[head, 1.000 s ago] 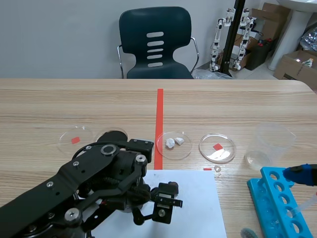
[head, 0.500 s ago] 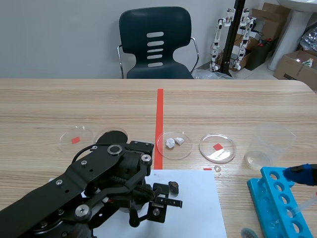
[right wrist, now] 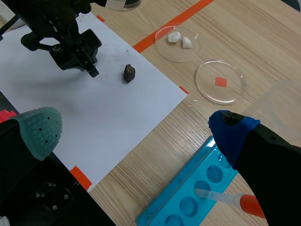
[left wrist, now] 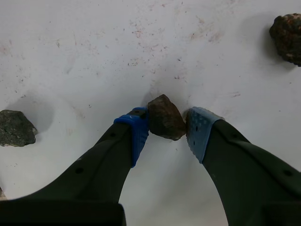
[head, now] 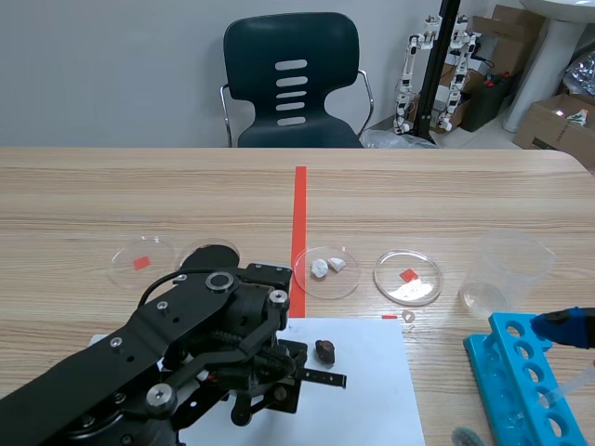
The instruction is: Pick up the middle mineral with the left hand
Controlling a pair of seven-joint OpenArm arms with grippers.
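**Left jaws closed on the middle of three minerals**

From the left wrist: closed on a brown, lumpy, rough-faced middle mineral [left wrist: 164, 117], with the two blue dotted pads [left wrist: 138, 132] of the left jaws pressed against its opposite sides. Beneath it, a sheet of white paper [left wrist: 94, 47] smudged with fine dust. Three stones counted in this view. Off to one side of the jaws, a grey-green angular stone [left wrist: 16, 127]. Ahead and to the other side, a reddish-brown pitted stone [left wrist: 287, 37]. Both well apart from the gripped one.

From the scene view: only one of the three stones in sight, on the paper beside the bulky black left arm [head: 186, 353]. The other two hidden behind that arm.

Farther along the pale wood-grain tabletop [head: 465, 204], four shallow clear round dishes in a row. In the third dish [head: 325, 283] from the left, two small white lumps [head: 327, 267]. No stones in the leftmost dish [head: 141, 251] or the rightmost dish [head: 407, 288]. Near the rightmost dish, one clear plastic beaker [head: 507, 265].

From the right wrist only: right jaws spread wide, one grey-green dotted pad [right wrist: 40, 132] and one blue pad [right wrist: 233, 134], with nothing held between. Under them, one turquoise plastic rack with round wells [right wrist: 188, 202]. Across the rack, one clear pipette with an orange-red bulb [right wrist: 235, 201].
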